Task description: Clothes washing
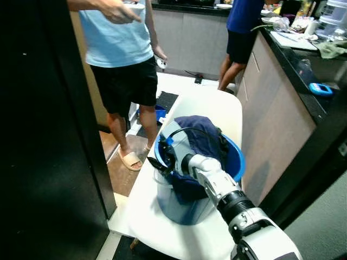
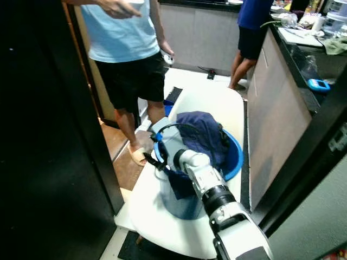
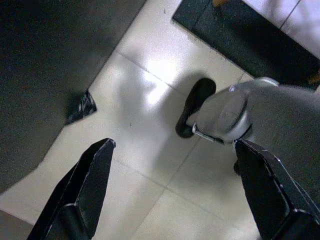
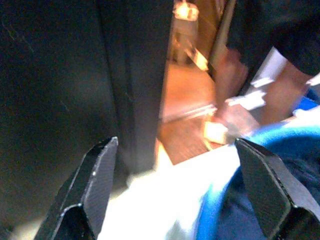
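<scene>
The blue basin is the reference point: it stands on a long white table, raised off the floor, probably so the load sits within the robot's reach. Dark navy clothes are heaped inside the basin and spill over its near rim. The right hand is at that near rim, touching or just beside the overhanging cloth; its wrist view shows the two black fingers spread wide with nothing between them, the basin's blue edge lying by one finger. In my judgement it is placed to take hold of the rim or a garment, with no grip yet made. The left hand hangs idle over the pale tiled floor, fingers apart and empty. Beyond the basin, a person in a light blue shirt stands near the table's far corner, and a second person stands further off by the kitchen counter.
</scene>
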Controlling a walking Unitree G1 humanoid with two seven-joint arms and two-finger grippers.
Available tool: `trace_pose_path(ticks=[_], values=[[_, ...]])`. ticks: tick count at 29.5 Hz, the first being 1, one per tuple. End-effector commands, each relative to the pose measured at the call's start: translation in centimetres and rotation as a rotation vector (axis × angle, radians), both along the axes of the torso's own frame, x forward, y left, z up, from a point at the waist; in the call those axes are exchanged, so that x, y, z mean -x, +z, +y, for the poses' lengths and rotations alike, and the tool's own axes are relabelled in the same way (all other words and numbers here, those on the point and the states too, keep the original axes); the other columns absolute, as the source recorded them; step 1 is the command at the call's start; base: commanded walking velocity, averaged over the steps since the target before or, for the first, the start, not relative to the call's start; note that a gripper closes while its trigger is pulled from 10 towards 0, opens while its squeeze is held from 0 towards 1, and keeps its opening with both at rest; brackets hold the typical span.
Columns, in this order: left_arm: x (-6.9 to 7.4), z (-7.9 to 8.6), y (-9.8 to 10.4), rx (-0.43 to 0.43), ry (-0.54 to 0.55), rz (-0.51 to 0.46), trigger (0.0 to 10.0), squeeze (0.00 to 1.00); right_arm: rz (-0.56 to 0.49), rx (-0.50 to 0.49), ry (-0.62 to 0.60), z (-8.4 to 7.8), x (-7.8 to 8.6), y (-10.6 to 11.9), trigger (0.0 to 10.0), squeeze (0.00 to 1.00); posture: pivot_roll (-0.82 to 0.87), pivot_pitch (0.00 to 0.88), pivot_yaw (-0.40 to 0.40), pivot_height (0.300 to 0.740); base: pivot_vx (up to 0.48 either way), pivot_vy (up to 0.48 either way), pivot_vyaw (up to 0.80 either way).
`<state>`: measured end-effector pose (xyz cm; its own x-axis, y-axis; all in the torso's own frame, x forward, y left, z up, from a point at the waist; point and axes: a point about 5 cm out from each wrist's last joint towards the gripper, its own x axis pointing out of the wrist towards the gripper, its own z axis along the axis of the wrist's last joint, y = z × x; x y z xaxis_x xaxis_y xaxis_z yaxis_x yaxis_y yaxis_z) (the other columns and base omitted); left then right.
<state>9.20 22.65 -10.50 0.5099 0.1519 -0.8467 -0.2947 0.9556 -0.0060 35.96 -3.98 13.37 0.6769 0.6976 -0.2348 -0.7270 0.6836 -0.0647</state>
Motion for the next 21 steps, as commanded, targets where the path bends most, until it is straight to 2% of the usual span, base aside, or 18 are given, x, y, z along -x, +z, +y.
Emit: trace_pose_path(ticks=[1,2,5,9,10,12,14,15,16,19,21], values=[[0.2,-0.2,-0.1,0.007,0.007,0.009,10.0,0.00,0.039,-0.078,-0.019,-0.3,-0.3,0.5,10.0,0.00,0.20,0.000,-0.086,0.740,0.000,0.000,0.00],[0.1,-0.2,-0.1,0.007,0.006,0.008,10.0,0.00,0.048,-0.132,-0.027,0.2,-0.4,1.1,10.0,0.00,0.19,0.000,-0.085,0.740,0.000,0.000,0.00],[0.2,-0.4,-0.2,0.009,-0.007,0.012,10.0,0.00,0.051,-0.160,-0.052,1.0,-0.5,1.8,10.0,0.00,0.19,0.000,-0.084,0.740,0.000,0.000,0.00],[0.1,-0.8,-0.2,0.013,-0.017,0.017,10.0,0.00,0.006,0.022,-0.171,0.6,-1.0,0.8,10.0,0.00,0.19,0.000,-0.087,0.740,0.000,0.000,0.00],[0.1,-0.8,-0.2,0.013,-0.017,0.017,10.0,0.00,0.006,0.022,-0.171,0.6,-1.0,0.8,10.0,0.00,0.19,0.000,-0.087,0.740,0.000,0.000,0.00],[-0.1,-0.9,-0.2,0.011,-0.021,0.014,10.0,0.00,-0.028,0.122,-0.241,-0.2,-1.4,0.2,10.0,0.00,0.19,0.000,-0.089,0.740,0.000,0.000,0.00],[-0.1,-0.9,-0.2,0.010,-0.022,0.013,10.0,0.00,-0.037,0.151,-0.267,-0.6,-1.6,0.0,10.0,0.00,0.19,0.000,-0.089,0.740,0.000,0.000,0.00],[-0.2,-0.9,-0.2,0.009,-0.022,0.012,10.0,0.00,-0.066,0.204,-0.291,-1.2,-1.8,-0.1,10.0,0.00,0.19,0.000,-0.092,0.740,0.000,0.000,0.00],[-0.2,-0.9,-0.2,0.009,-0.022,0.012,10.0,0.00,-0.066,0.204,-0.291,-1.2,-1.8,-0.1,10.0,0.00,0.19,0.000,-0.092,0.740,0.000,0.000,0.00],[-0.2,-1.0,-0.2,0.011,-0.015,0.011,10.0,0.00,-0.087,0.307,-0.332,-3.4,-2.4,-0.1,10.0,0.00,0.19,0.000,-0.101,0.740,0.000,0.000,0.00],[-0.2,-1.1,-0.2,0.011,-0.013,0.011,10.0,0.00,-0.077,0.314,-0.341,-3.9,-2.6,0.0,10.0,0.00,0.19,0.000,-0.101,0.740,0.000,0.000,0.00]])
